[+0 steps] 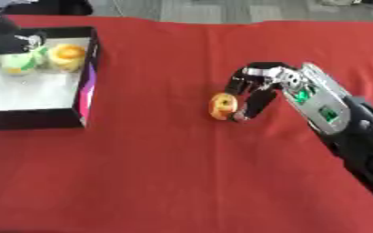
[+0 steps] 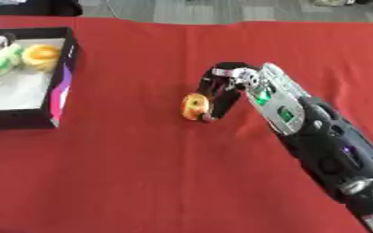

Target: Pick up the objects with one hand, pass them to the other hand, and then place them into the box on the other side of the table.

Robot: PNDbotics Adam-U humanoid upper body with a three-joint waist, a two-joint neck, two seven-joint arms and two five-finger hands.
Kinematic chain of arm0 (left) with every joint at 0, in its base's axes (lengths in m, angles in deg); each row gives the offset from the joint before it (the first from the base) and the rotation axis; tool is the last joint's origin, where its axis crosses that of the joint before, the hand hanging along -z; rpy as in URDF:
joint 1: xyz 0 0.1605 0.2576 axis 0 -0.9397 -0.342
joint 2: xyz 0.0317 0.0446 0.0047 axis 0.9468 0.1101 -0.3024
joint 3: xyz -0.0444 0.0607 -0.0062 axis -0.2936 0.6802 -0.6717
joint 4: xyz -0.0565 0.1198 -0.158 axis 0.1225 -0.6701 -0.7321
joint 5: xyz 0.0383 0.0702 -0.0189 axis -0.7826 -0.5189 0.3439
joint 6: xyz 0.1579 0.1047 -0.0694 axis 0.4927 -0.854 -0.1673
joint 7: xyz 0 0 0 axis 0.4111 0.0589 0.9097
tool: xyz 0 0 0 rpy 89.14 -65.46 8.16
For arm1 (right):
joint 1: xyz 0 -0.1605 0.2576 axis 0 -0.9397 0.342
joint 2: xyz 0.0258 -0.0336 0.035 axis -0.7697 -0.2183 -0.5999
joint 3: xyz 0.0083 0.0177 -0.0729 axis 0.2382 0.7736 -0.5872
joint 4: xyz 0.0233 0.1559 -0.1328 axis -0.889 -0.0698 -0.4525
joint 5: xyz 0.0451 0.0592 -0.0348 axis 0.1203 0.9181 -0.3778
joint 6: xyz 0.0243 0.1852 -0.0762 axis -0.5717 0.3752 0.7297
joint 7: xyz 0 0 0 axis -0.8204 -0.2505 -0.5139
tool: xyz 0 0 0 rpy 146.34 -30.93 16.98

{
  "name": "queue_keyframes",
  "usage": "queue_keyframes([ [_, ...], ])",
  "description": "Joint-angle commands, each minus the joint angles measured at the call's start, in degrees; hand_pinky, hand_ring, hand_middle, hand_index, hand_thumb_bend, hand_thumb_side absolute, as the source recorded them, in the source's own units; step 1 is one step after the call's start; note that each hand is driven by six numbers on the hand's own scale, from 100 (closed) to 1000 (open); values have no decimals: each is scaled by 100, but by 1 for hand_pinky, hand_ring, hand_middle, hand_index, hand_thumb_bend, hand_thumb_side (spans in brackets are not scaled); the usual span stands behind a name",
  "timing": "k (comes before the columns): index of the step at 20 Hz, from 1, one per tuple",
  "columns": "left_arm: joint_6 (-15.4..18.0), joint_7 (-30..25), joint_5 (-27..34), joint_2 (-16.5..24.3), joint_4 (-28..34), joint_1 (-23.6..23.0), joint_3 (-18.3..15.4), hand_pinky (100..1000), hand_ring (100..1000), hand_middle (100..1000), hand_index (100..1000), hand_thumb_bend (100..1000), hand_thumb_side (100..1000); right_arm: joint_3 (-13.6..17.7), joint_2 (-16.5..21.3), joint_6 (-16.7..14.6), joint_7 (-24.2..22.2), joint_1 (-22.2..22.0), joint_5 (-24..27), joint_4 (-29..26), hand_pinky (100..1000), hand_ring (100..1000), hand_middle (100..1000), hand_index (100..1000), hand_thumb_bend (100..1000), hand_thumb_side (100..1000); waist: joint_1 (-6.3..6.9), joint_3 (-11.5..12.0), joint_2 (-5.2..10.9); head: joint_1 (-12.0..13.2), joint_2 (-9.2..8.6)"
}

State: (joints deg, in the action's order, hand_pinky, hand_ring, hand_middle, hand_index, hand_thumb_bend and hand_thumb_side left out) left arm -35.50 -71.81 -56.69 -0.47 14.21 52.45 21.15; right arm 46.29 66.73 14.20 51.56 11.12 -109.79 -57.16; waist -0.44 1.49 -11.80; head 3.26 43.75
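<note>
A small round orange-and-yellow object lies on the red tablecloth near the middle. My right hand reaches in from the right, and its dark fingers and thumb curl down round the object's right side. A black box with a white floor stands at the far left. Inside, at its far end, sit a green-and-white object and a yellow round one. My left hand shows as a dark shape over the box's far left corner, right by the green object.
The red cloth covers the whole table. The box's right wall has a pink outer face. Grey floor shows beyond the table's far edge.
</note>
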Motion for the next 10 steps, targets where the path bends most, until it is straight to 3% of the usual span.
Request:
queue_keyframes([
  [1,3,28,15,100,85,84,-57,756,810,684,725,436,408,-2,0,-30,23,47,-44,17,840,784,690,711,442,100,-10,15,-1,-30,-25],
  [6,-8,41,19,97,88,75,-64,756,810,684,725,434,408,7,-15,-27,83,24,4,40,829,762,644,671,427,100,-8,19,-9,-34,-16],
  [10,-13,45,17,97,86,70,-63,757,810,684,725,433,407,35,2,84,281,22,126,-82,812,742,581,606,332,100,-11,10,-5,-33,-11],
])
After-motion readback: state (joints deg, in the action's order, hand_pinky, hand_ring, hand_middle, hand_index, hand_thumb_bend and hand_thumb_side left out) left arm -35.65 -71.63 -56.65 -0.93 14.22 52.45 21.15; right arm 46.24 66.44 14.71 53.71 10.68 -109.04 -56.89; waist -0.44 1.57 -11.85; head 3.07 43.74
